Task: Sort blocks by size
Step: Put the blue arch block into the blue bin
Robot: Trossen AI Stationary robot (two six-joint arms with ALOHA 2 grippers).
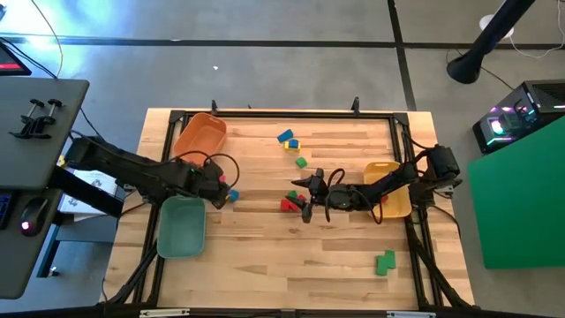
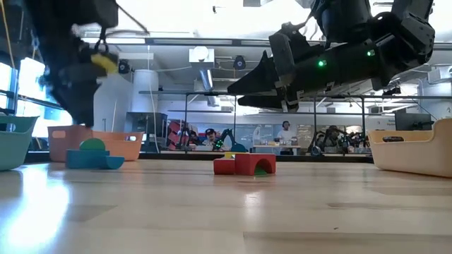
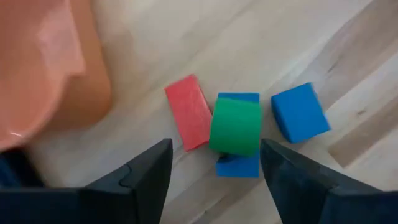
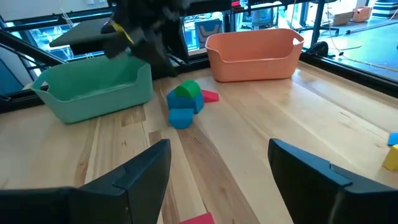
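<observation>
My left end effector hangs open and empty over a green block on a blue block, between the orange tray and the teal tray. I should come down straight and pinch only the green one. My right end effector waits open, empty, by the red blocks. The trays crowd me; mid-counter is roomy.

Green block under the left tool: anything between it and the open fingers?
Nothing visible. The left tool hangs open above the green block, which sits on a blue block. A red block and another blue block flank it, the blue one outside the finger gap.
</observation>
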